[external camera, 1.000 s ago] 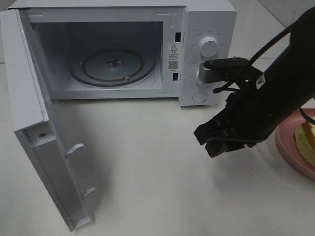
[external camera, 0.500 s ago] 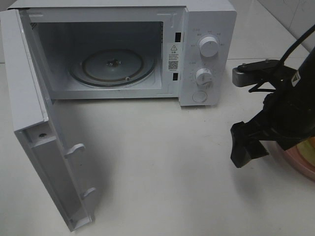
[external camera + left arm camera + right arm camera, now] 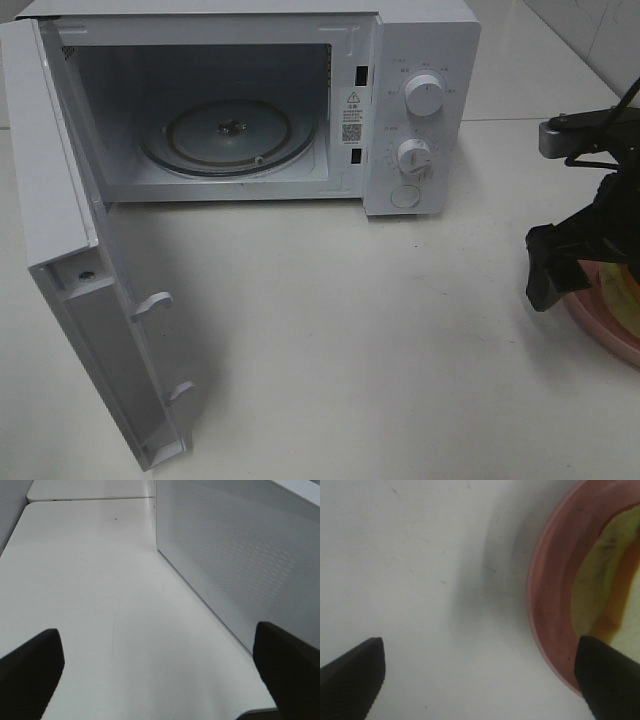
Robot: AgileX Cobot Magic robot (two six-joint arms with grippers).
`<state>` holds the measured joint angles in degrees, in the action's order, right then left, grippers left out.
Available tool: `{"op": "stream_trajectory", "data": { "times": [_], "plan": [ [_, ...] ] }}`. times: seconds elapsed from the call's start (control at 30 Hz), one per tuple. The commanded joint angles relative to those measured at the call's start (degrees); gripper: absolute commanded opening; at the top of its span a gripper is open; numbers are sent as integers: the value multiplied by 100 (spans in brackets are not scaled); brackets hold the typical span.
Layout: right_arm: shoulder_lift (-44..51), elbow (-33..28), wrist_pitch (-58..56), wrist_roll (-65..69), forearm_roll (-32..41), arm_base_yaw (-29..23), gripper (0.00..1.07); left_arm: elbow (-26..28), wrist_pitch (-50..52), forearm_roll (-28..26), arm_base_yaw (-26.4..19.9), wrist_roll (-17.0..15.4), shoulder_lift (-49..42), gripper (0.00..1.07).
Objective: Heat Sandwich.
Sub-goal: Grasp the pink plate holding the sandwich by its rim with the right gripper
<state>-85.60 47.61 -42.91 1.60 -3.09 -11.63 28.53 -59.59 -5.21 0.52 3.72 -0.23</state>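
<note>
The sandwich (image 3: 597, 572), white bread with an orange crust edge and pale green-yellow filling, lies on the round pink plate (image 3: 547, 595) at the table's right edge. In the exterior view the plate (image 3: 598, 332) is mostly hidden behind my right arm. My right gripper (image 3: 550, 268) hangs open and empty over the plate's left rim. In the right wrist view it (image 3: 480, 685) straddles the rim, one finger over the table and one over the plate. My left gripper (image 3: 157, 672) is open and empty, raised beside the microwave's outer wall (image 3: 240, 555).
The white microwave (image 3: 420, 110) stands at the back with its door (image 3: 70, 260) swung open to the left. Its glass turntable (image 3: 228, 135) is bare. Two knobs and a button are on its right panel. The white table (image 3: 340, 330) lies in front.
My right arm has swung to the right, from in front of the microwave's knobs to over the plate's left rim. The microwave and the plate have not moved.
</note>
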Motion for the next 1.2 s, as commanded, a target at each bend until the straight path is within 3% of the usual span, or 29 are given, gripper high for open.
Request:
{"op": "stream_trajectory", "data": {
  "times": [0.03,0.8,1.2],
  "plan": [
    [-269,120,86,86,-143,40,97,-17,17,6,-11,0,-149,98],
    [-1805,338,762,155,-544,40,93,-17,17,6,-11,0,-149,98],
    [-1914,338,957,-29,-590,40,90,-17,17,6,-11,0,-149,98]
  ]
}}
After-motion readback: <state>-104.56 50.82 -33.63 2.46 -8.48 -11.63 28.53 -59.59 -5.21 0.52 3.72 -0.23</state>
